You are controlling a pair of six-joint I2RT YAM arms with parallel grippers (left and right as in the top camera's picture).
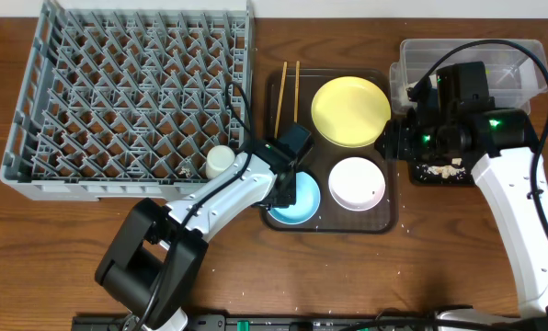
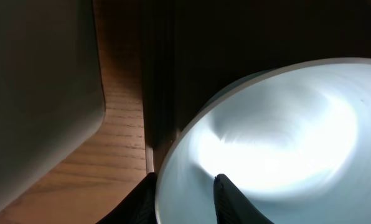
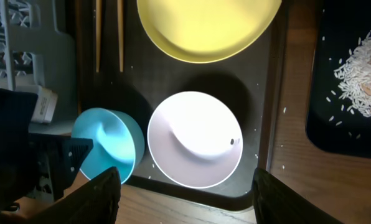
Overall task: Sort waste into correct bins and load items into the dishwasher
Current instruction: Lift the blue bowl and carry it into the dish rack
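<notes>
- The light blue bowl [image 2: 279,124], at the near left corner of the brown tray [image 3: 173,68], is straddled at its rim by the left gripper [image 2: 184,186], one finger inside and one outside. Whether it is pinched cannot be told.
- The right gripper [image 3: 187,190] is held partly open and empty above the tray, beside the white bowl [image 3: 195,140].
- Farther back, the yellow plate [image 1: 350,110] and chopsticks [image 1: 288,92] are seen on the tray.

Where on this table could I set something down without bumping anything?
Bare table wood lies in front of the dish rack, left of the left arm, and at the front between the brown tray and the right arm. The rack holds only a small white cup. The tray is crowded: chopsticks, yellow plate, white bowl and blue bowl.
</notes>
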